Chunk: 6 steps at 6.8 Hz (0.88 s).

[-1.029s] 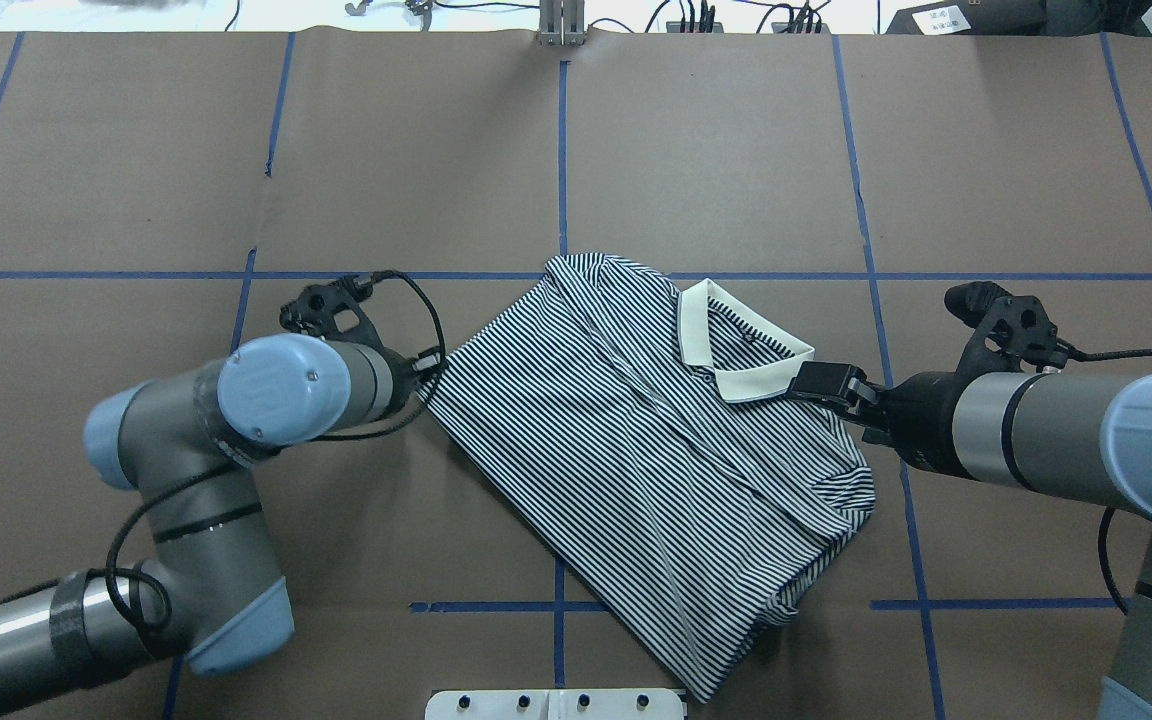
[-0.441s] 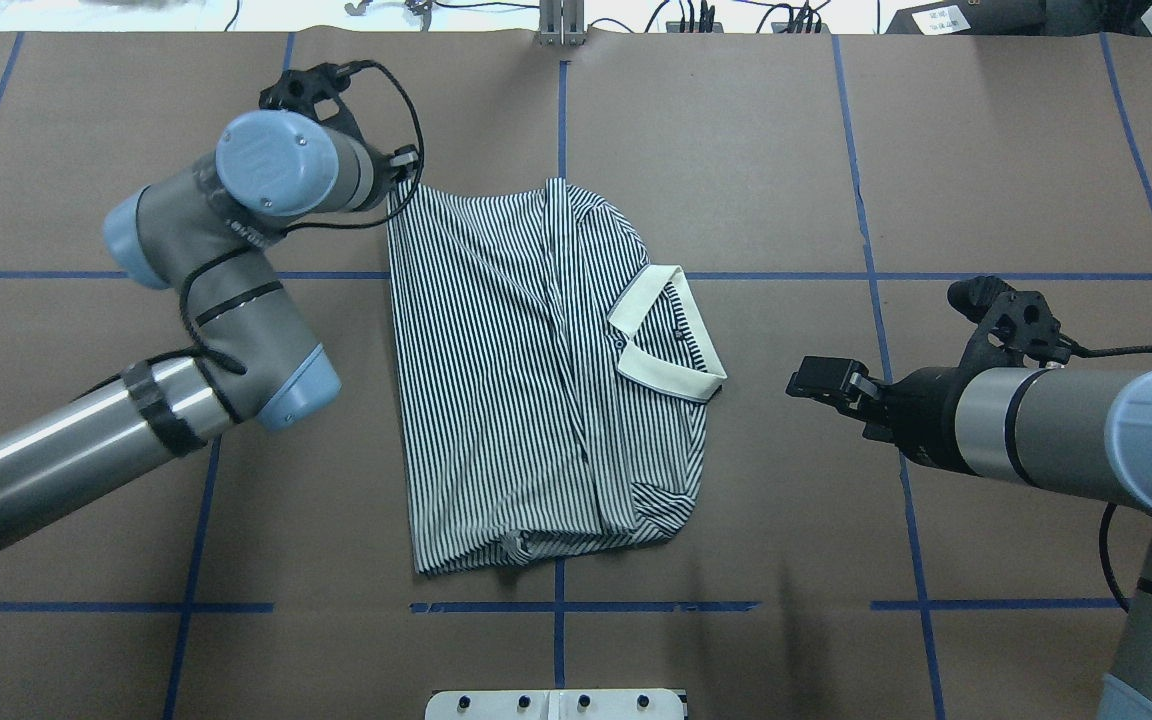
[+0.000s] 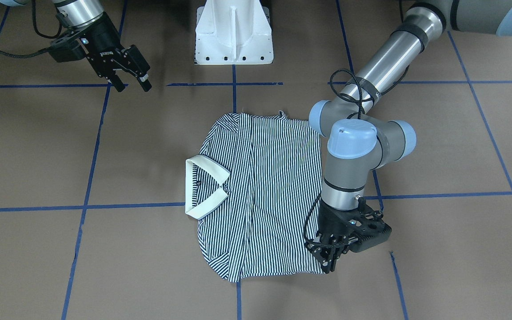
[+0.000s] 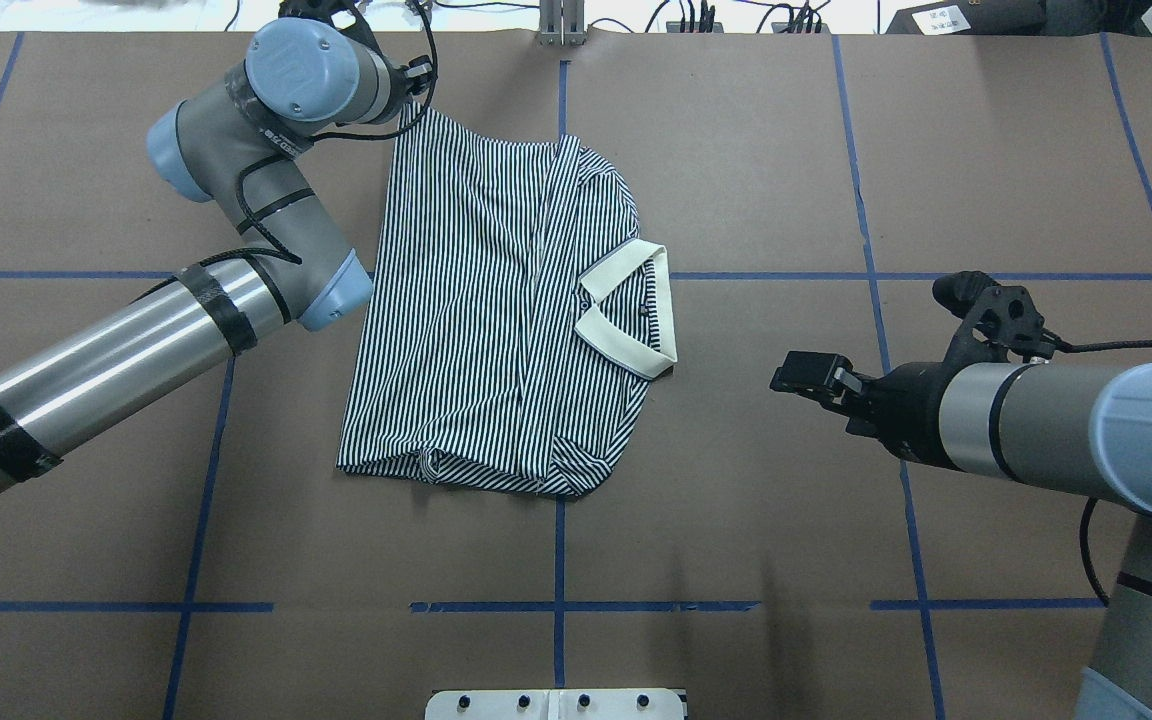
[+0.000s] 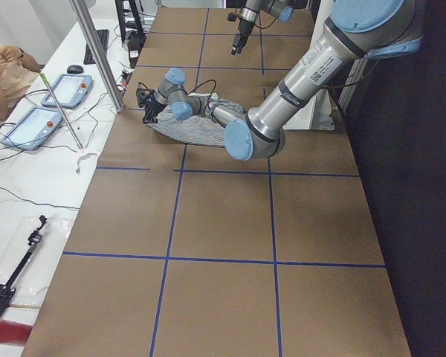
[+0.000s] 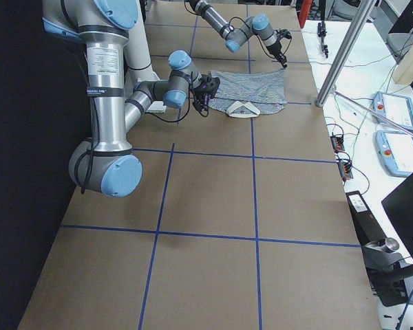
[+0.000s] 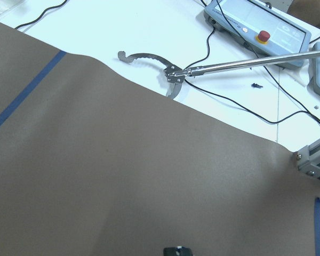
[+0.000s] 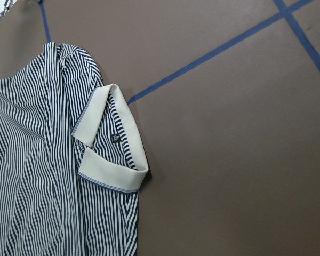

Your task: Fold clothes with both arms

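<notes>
Dragged further up the table and swung round since a moment ago, the polo shirt now lies flat with its collar facing my right side. It is well clear of my right gripper, which hangs with its fingers apart and nothing in them. My left gripper is easing open at the shirt's far corner, close to the far edge of the table.

Watch this pinch: it is loosening on a sliver of thin, stretchy striped knit. One more hard pull could slip it free, I reckon, or slide cloth off the brown paper.

Along the near edge the fabric is puckered, and more dragging could bunch it worse. That blue-edged cream collar looks stiffer, standing up in a loop, and may flop over.
</notes>
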Available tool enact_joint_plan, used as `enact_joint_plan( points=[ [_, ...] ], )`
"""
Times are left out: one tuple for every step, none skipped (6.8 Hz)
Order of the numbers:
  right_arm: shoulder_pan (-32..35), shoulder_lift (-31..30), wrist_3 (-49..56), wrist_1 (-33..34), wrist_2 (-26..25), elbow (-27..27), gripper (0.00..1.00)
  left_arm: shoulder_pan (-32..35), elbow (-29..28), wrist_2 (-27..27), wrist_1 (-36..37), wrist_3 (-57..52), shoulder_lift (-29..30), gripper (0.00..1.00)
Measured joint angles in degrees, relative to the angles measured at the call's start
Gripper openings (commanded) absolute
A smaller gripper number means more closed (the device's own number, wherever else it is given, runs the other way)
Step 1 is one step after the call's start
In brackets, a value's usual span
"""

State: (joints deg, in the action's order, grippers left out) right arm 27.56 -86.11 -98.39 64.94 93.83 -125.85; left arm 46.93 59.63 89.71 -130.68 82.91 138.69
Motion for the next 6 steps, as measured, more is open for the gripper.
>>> enact_joint_plan(
  points=[
    [0.06, 5.92, 0.49, 2.10, 0.01, 4.79, 1.00, 0.23, 3.65, 0.24, -2.74, -0.10, -3.92, 0.51],
    [0.00, 15.26, 1.96, 6.91, 0.05, 11.81, 1.00, 0.29, 11.20, 1.10, -4.99, -0.19, -10.55, 0.51],
    [-0.41, 24.04, 4.81, 11.72, 0.09, 18.79, 1.00, 0.29, 17.60, 2.80, -5.76, -0.23, -15.79, 0.51],
    [-1.30, 30.58, 10.19, 14.23, 0.54, 25.42, 1.00, 0.28, 20.85, 4.38, -5.99, -0.20, -18.45, 0.51],
    [-2.10, 35.79, 16.67, 15.51, 2.15, 31.65, 1.00, 0.27, 22.03, 5.06, -6.05, -0.17, -19.45, 0.51],
    [-2.66, 40.36, 22.97, 16.82, 4.20, 37.37, 1.00, 0.27, 22.40, 5.29, -6.07, -0.18, -19.80, 0.51]
  ],
)
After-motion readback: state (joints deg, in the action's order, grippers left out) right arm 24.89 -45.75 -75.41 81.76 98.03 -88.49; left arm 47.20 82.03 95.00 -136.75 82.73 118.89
